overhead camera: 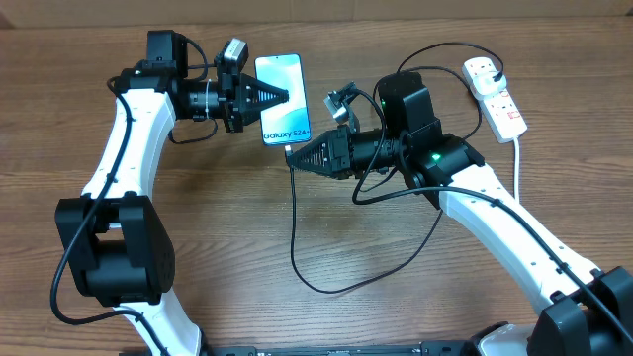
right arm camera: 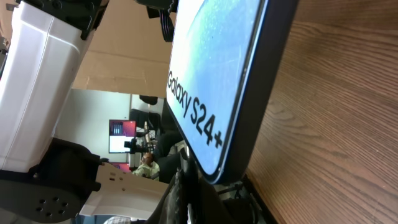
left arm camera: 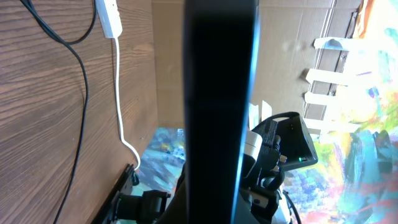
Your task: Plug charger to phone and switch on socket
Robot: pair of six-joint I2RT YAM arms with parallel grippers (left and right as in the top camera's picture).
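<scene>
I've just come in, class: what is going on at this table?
The left gripper is clamped on the phone, steadying it. The right gripper pinches the charger near its tip, right at the phone's bottom end; whether it is plugged in cannot be told. The socket lies untouched at the far right.

Overhead straight down on table (overhead camera: 247, 227), 2 wrist views close against phone (overhead camera: 285, 69), shared by all 3

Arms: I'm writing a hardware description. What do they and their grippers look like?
The left arm and right arm have white links and black joint housings, with black cables looped alongside. The left gripper and right gripper are black and taper to a point. A green light glows on the right arm.
</scene>
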